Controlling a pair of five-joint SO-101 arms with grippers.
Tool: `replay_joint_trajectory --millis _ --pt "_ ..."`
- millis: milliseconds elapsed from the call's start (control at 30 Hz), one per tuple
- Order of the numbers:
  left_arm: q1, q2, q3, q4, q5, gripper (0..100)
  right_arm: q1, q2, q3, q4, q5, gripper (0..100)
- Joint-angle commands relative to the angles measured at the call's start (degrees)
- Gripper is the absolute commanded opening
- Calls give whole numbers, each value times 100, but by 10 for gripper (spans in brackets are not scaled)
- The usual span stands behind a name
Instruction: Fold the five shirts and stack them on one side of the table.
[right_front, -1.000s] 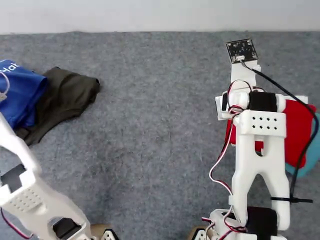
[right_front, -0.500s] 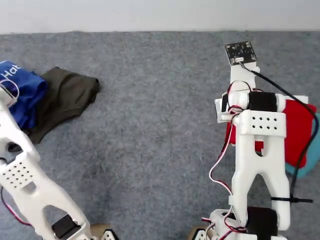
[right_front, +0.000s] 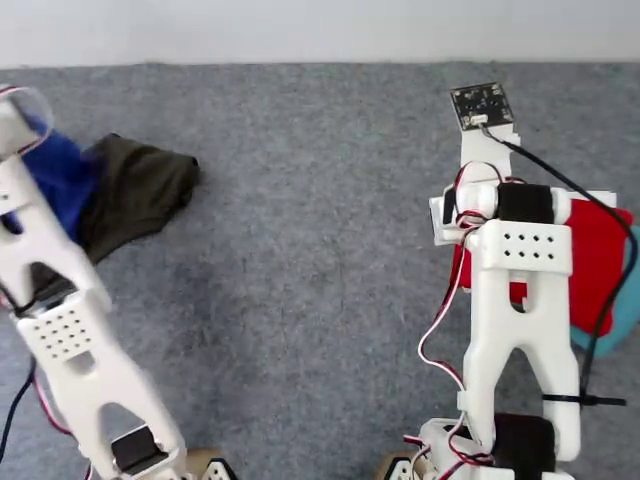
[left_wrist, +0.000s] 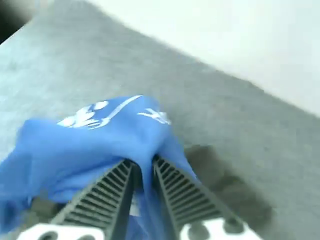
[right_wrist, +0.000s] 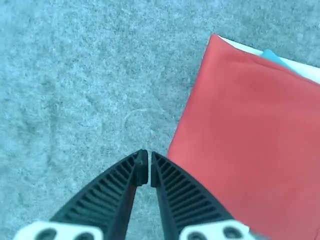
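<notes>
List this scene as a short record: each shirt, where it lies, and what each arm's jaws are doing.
blue shirt: bunched, unfolded, at the table's left side
left jaws: shut on the blue shirt
dark olive shirt: crumpled, touching the blue shirt
red shirt: folded flat, on top of the right-side stack
beneath it: white layer, teal layer
right jaws: shut, empty, over bare table beside the red shirt
</notes>
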Motion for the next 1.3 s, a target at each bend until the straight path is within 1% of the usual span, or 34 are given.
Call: replay_joint_trajectory --millis 0,133,333,400,467,533,600,667,767,867,933,1000,1067,1133,1200,1267 --pt "782 -659 -391 343 -70 11 4 -145 -255 57 -387 21" --pt "1767 -1433 -365 343 -70 11 13 -145 -255 48 -492 21" --pt "3648 -2312 -347 360 -176 12 13 -171 -264 48 -492 21" --pt "4316 -2497 -163 369 -246 12 13 -180 -264 48 -484 21" --pt "4932 -2673 277 369 -352 12 13 -180 -273 48 -475 21" --pt "5459 -2892 1015 369 -448 12 13 -180 -299 40 -475 21" --pt "5899 -3200 2035 369 -642 12 13 -198 -308 22 -466 26" --pt "6224 -3596 3301 369 -949 12 13 -198 -396 48 -466 26" --pt "6541 -4404 5420 360 -1618 12 66 -198 -607 48 -413 26" --pt "6532 -5415 7389 352 -2374 12 84 -145 -853 48 -79 26" --pt "6242 -6189 8497 352 -2936 12 48 -145 -967 48 97 26" --pt "5811 -7024 9297 352 -3499 12 31 -136 -1081 48 185 26" --pt "5231 -7895 9736 352 -4035 12 31 -136 -1196 4 185 27" --pt "4440 -8712 9789 325 -4475 13 31 -136 -1275 -4 185 27" --pt "3525 -9380 9692 53 -4897 13 31 -136 -1284 -4 185 27" --pt "2620 -9837 9640 -396 -5046 13 -13 -127 -1284 -4 176 27"
